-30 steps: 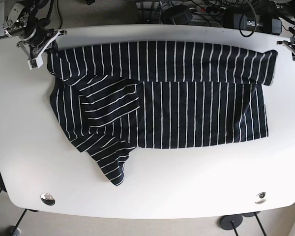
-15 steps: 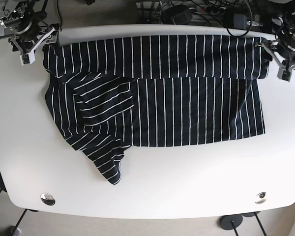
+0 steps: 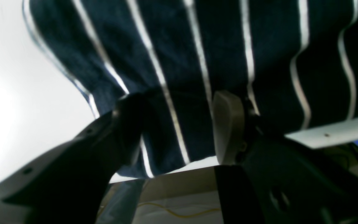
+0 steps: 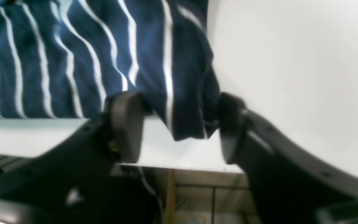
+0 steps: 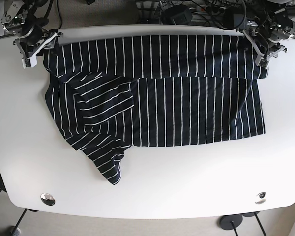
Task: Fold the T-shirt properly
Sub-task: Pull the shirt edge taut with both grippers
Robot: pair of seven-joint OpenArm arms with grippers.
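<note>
**A:** Where do you find the striped T-shirt [image 5: 157, 93]?

**B:** You see it spread flat on the white table [image 5: 152, 187], dark navy with thin white stripes. Its far band is doubled over toward you along the table's rear edge, the fold running from one tool to the other. One sleeve [image 5: 105, 160] trails out toward the near left in the base view; a second flap of cloth lies folded on the body just above it.

**A:** How does the left tool [image 5: 262, 48] stand?

**B:** In the base view you find it at the far right corner of the shirt. In the left wrist view the left tool [image 3: 179, 130] has its two fingers spread apart, with the shirt's hem [image 3: 169, 149] lying between them at the table's edge. One pale pad [image 3: 227, 124] lies against the cloth; the fingers are not pressed together on it.

**A:** And the right tool [image 5: 33, 49]?

**B:** You find it at the far left corner in the base view. In the right wrist view the right tool [image 4: 179, 127] is likewise spread, its fingers [image 4: 126, 124] standing on either side of a hanging corner of the fabric [image 4: 188, 124]. That corner droops over the table between them, and you see a gap beside the left-hand finger.
</note>
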